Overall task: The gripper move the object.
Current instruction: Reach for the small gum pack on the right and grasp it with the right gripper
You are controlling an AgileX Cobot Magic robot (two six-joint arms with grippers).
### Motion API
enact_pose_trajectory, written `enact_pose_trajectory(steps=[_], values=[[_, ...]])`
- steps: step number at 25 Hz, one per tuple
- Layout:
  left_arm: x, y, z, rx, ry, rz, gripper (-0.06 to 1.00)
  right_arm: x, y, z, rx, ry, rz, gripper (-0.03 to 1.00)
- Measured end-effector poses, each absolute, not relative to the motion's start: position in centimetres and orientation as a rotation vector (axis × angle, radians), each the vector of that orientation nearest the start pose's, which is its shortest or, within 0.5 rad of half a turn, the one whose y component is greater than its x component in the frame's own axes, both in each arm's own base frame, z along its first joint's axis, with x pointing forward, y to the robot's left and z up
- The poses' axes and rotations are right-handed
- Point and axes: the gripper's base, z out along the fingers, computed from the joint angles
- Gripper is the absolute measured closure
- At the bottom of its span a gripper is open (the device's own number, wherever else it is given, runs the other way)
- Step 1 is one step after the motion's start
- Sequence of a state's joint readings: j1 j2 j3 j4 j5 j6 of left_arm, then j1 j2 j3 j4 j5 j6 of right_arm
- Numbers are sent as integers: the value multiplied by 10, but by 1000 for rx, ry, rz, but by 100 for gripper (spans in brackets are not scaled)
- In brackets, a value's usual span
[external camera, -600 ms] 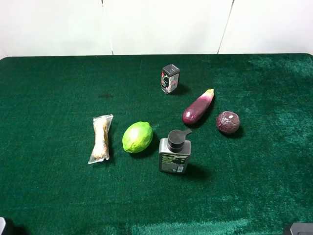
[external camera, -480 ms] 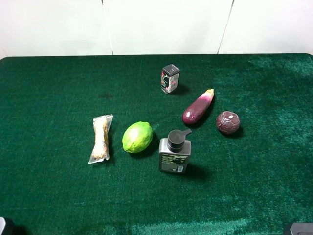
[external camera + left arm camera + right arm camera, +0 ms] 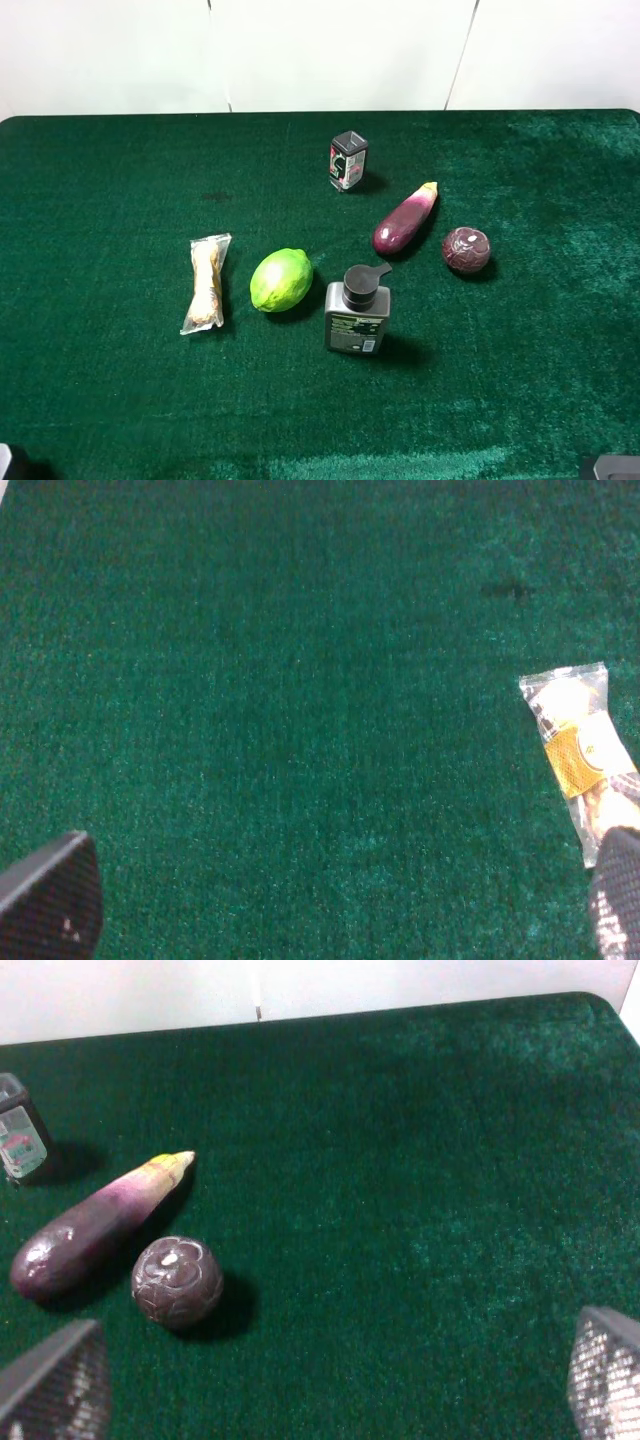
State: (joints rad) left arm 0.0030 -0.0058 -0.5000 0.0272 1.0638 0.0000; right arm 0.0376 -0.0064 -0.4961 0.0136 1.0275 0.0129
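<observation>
So far no part of the move is being shown as done. The small dark boxy container (image 3: 348,160) with a black top and a red, white and green label is standing upright and untouched on the green felt tabletop (image 3: 120,180), well apart from both claws. The black two-fingered right claw (image 3: 330,1385) is being held high over the tabletop, its fingers spread wide with nothing between them. The container is sitting well ahead of it and off to one side, beyond the long purple aubergine (image 3: 95,1225) and the round dark red ball (image 3: 178,1280), which are being seen nearer that claw. The black left claw (image 3: 335,910) is likewise being held wide apart and empty, with only a clear packet of pale snack (image 3: 578,750) near one fingertip; the container is not being caught in its view. By this judgement everything is being left to do: the approach, the closing on the container, the lift and the setting down.
</observation>
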Motion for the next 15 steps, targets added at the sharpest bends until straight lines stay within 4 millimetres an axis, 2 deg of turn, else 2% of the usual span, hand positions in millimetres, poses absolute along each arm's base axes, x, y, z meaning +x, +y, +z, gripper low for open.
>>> enact_pose_trajectory(steps=[11,15], values=[[-6,2,277,-4,2042,34,-5,-4,2,279,-26,2011,72,27],[-6,2,277,-4,2042,34,-5,6,4,296,-25,2047,90,27]])
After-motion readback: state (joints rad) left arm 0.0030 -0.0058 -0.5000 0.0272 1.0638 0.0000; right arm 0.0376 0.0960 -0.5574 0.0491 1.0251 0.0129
